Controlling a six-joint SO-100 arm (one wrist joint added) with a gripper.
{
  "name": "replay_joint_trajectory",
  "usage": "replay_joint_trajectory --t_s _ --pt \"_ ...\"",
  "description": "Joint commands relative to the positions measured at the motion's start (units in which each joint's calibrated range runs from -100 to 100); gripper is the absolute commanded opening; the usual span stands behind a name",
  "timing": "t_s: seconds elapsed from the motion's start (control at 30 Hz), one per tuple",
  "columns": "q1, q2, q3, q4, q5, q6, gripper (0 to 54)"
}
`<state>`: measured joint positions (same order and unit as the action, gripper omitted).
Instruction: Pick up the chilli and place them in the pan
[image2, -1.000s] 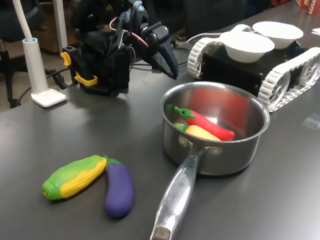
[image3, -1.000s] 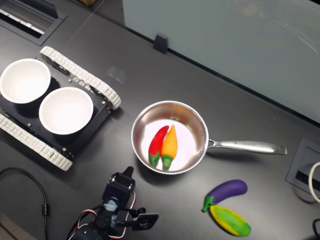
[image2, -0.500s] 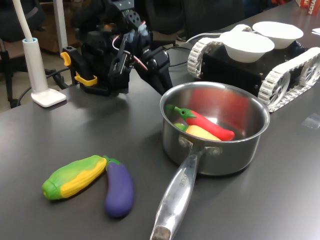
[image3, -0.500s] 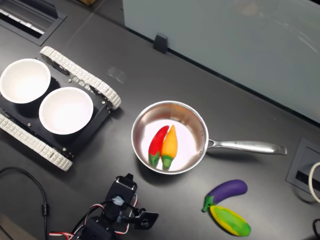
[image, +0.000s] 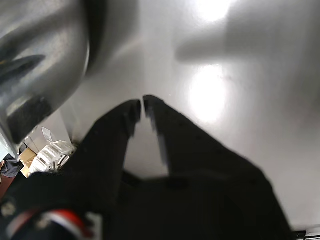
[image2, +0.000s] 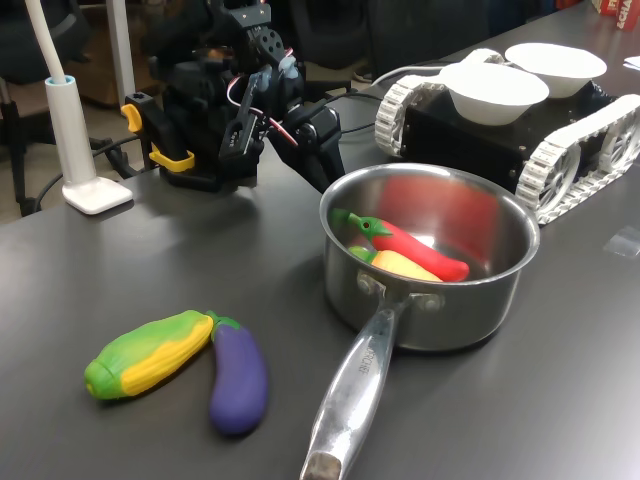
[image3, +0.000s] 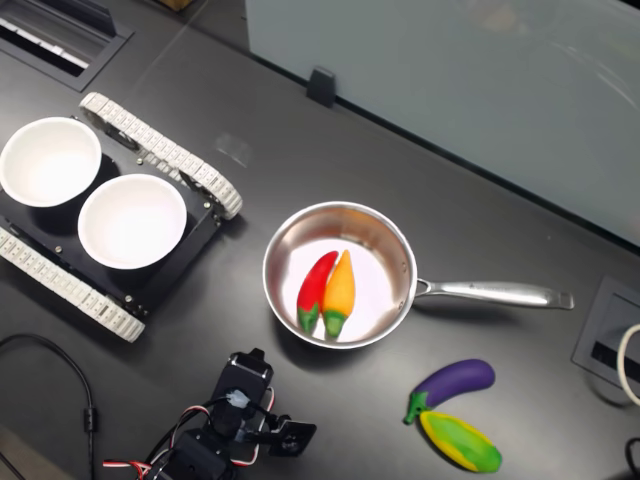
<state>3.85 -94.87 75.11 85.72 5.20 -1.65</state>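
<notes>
My gripper (image: 139, 104) hangs just above the dark table (image2: 150, 250), its two black fingers (image: 112, 131) drawn together until only a thin slit shows between the tips, and nothing is held in it. In the wrist view the curved steel wall of the pan (image: 42, 60) stands close beside the fingertips, apart from them. In the first exterior view my gripper (image2: 330, 170) points down just behind the pan's (image2: 430, 320) far rim, on the side away from its handle.

The chilli (image2: 415, 248) lies inside the pan, on its floor, green stem toward the wall nearest my arm. From above, in the second exterior view, the chilli (image3: 317, 288) is side by side and touching a yellow-orange pepper (image3: 339, 290), both with their stems pointing the same way. The pan (image3: 390, 240) sits around the middle of the table (image3: 250, 120), with its long handle reaching toward the second exterior view's right.

Nearer the table's front edge in the first exterior view, well apart from the pan's bowl, a purple eggplant (image2: 238, 375) and a yellow-green corn cob (image2: 148, 352) lie touching each other. Two white bowls (image2: 493, 90) rest on a tracked vehicle (image2: 560, 150) behind the pan.
</notes>
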Motion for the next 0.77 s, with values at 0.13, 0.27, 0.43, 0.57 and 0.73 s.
replay_joint_trajectory --t_s 0.13,0.27,0.43,0.57,0.73 --pt "-1.3 -0.7 -1.3 -3.1 0.6 0.5 0.0" --pt "0.3 -0.7 -1.3 -3.1 -0.2 0.5 0.0" --pt "0.0 -0.7 -1.3 -3.1 0.0 0.4 0.0" --pt "-0.9 -0.7 -1.3 -3.0 0.6 0.4 0.0" --pt "-0.9 -0.7 -1.3 -3.0 0.6 0.4 0.0"
